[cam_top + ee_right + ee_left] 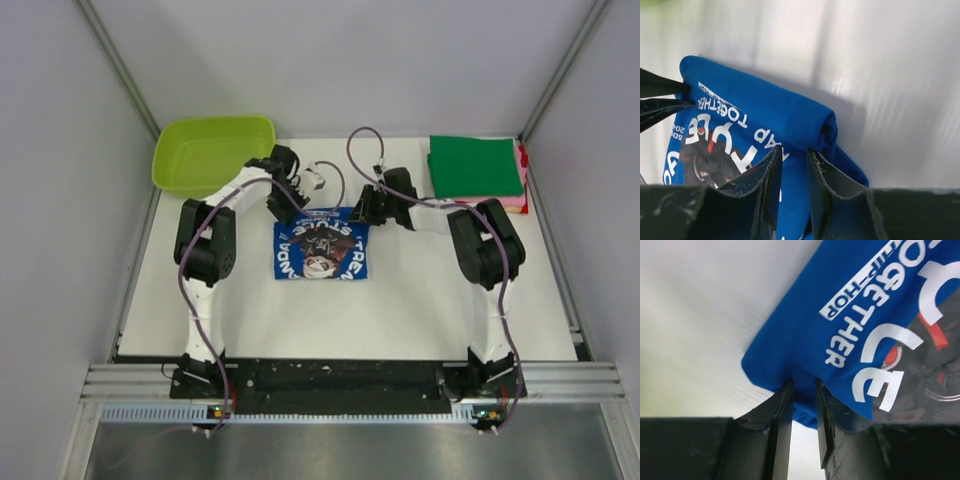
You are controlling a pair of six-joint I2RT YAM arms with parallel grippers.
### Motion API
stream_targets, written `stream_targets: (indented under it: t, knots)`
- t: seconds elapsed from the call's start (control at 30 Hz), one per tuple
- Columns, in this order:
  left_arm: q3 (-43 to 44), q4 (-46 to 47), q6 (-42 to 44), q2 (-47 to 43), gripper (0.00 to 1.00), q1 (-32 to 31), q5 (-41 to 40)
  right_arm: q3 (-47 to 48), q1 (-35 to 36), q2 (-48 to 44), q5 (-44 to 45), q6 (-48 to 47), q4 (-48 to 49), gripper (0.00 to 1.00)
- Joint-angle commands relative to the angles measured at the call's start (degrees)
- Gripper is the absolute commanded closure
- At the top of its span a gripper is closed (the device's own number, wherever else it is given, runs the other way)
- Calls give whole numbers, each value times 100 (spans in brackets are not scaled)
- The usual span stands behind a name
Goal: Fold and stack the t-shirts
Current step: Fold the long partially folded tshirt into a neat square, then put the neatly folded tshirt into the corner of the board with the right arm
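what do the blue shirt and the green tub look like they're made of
The blue shirt looks like soft knit cloth, probably cotton, with a matte finish: its folded edge rolls over and creases, and the print lies flat on it. The green tub seems to be hard plastic, smooth with a slight sheen: it keeps a rigid rounded rim and an even colour.

left arm [205, 250] and right arm [485, 245] reach forward, elbows raised, wrists turned inward (toward each other); both sets of jaws are parted at the blue t-shirt [322, 262].
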Motion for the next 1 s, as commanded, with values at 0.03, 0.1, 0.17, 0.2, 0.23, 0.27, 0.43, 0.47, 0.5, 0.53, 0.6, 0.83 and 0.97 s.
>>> stream_targets:
  t: [0.03,0.1,0.17,0.2,0.23,0.27,0.43,0.47,0.5,0.53,0.6,0.83,0.97]
  knots:
    - [290,159,-11,-109,69,105,-132,228,-81,-352,599,116,-459,70]
    - [299,132,-2,-284,67,114,-80,281,-81,-598,678,-235,-741,64]
    - [273,1,15,-530,66,114,112,272,-81,-975,696,-517,-1162,44]
    - [221,-60,24,-697,65,114,235,237,-81,-1125,714,-614,-1303,34]
    - [98,-104,50,-881,64,114,376,133,-81,-1327,723,-693,-1444,27]
    - [-103,-96,77,-1066,63,114,464,27,-81,-1503,749,-755,-1532,20]
    - [-1175,71,147,-1901,62,105,623,-956,-81,-2391,784,-747,-1568,12]
    - [-1343,88,156,-1989,62,105,649,-1080,-81,-2462,715,-694,-1516,12]
    - [-1518,132,165,-2034,62,114,676,-1220,-73,-2471,592,-633,-1446,12]
    - [-1677,158,147,-2060,62,105,702,-1318,-81,-2419,469,-554,-1358,12]
    - [-1906,194,121,-1999,62,105,807,-1450,-81,-2200,231,-370,-1165,12]
    - [-2091,308,59,-1586,64,105,949,-1513,-90,-1304,-709,378,74,26]
    - [-2056,387,112,-1454,66,132,729,-1275,-90,-943,-1122,738,646,52]
